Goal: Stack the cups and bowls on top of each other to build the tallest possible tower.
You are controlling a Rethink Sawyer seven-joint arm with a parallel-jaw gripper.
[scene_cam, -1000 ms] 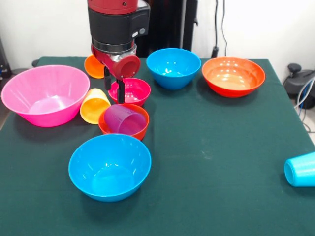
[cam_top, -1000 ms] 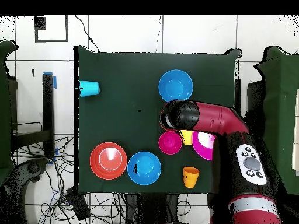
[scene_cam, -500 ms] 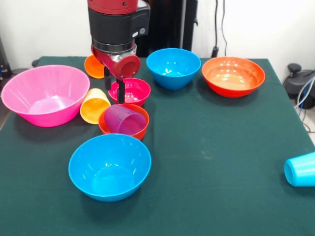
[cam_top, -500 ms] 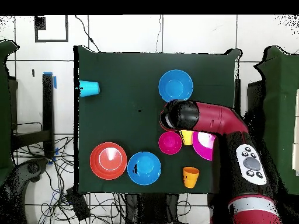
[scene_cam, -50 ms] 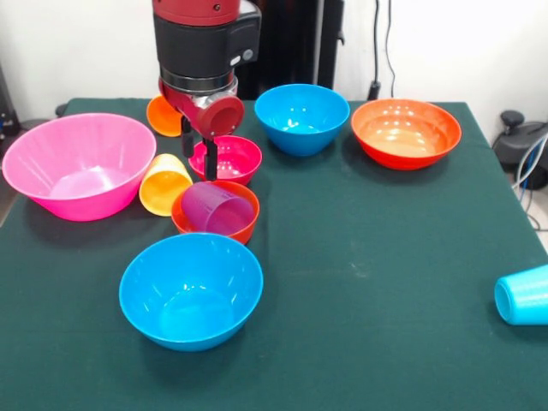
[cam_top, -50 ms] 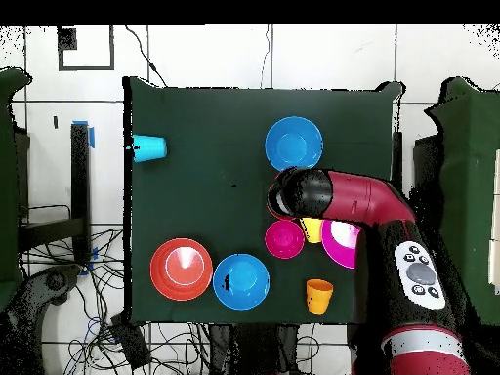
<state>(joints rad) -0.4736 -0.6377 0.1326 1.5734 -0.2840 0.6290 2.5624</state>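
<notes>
- Front view: the gripper (scene_cam, -50 ms: 198, 154) hangs over the small magenta bowl (scene_cam, -50 ms: 226, 159), its two dark fingers (scene_cam, -50 ms: 210, 159) wide apart with nothing between them, the tips down at the bowl's rim (whether they touch it, I cannot tell).
- Just in front of that bowl sits the small orange bowl (scene_cam, -50 ms: 190, 225) with the purple cup (scene_cam, -50 ms: 212, 208) lying tilted inside it: that is the tower, low as it is, in the left half of the table (scene_cam, -50 ms: 385, 257).
- The yellow-orange cup (scene_cam, -50 ms: 163, 183) lies on its side between the orange bowl and the large pink bowl (scene_cam, -50 ms: 77, 163), which stands at the left edge.
- An orange cup (scene_cam, -50 ms: 163, 116) peeks out behind the arm near the far edge.
- One blue bowl (scene_cam, -50 ms: 191, 289) stands toward the near edge, a second blue bowl (scene_cam, -50 ms: 301, 117) and the wide orange-red bowl (scene_cam, -50 ms: 405, 133) along the far edge.
- The light blue cup (scene_cam, -50 ms: 522, 294) lies on its side at the right edge, well apart from everything.
- Overhead view: the red arm (cam_top, -50 ms: 366, 200) covers the tower (nothing of it shows here).
- The magenta bowl (cam_top, -50 ms: 284, 238) touches the yellow-orange cup (cam_top, -50 ms: 312, 229), with the pink bowl (cam_top, -50 ms: 342, 244) partly under the arm.
- The light blue cup (cam_top, -50 ms: 149, 148) sits alone by the left edge.
</notes>
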